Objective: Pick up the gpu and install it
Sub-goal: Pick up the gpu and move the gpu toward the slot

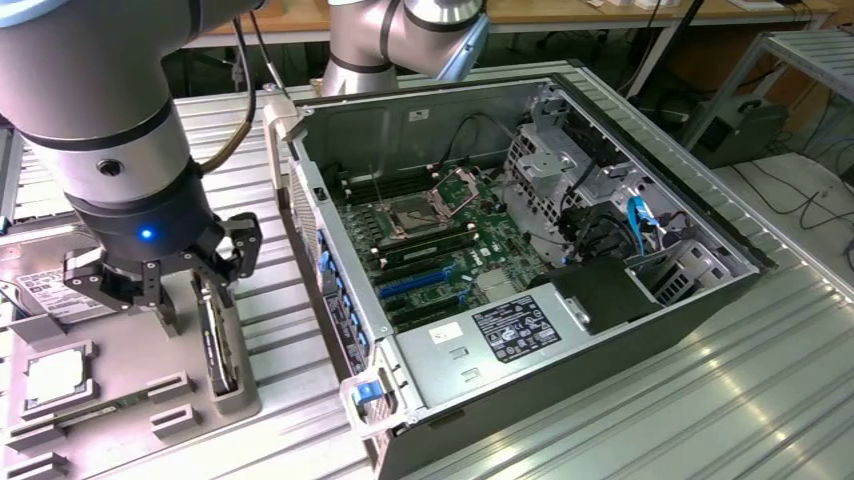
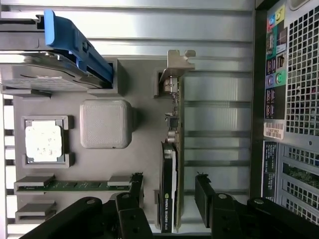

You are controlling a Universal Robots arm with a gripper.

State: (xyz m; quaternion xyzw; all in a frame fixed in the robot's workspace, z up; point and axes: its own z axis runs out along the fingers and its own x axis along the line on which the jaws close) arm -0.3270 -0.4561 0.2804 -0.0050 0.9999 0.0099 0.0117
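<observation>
1. Hanging over the grey tray (image 1: 134,345) in the exterior view, the gripper (image 1: 194,295) is sitting just above the gpu (image 1: 218,345). The gpu is standing on its thin edge in a slot, so its 2 flat sides are free to grab. The open computer case (image 1: 400,130) is lying beside the tray.
2. In the wrist view, the gripper (image 2: 168,184) is holding its jaws open, with 1 finger (image 2: 132,199) on each side of the gpu (image 2: 172,159), near it but not squeezing it. The tray (image 2: 144,124) is holding the gpu upright in its slot.

Thin gpu (image 2: 170,169), seemingly upright on edge
</observation>
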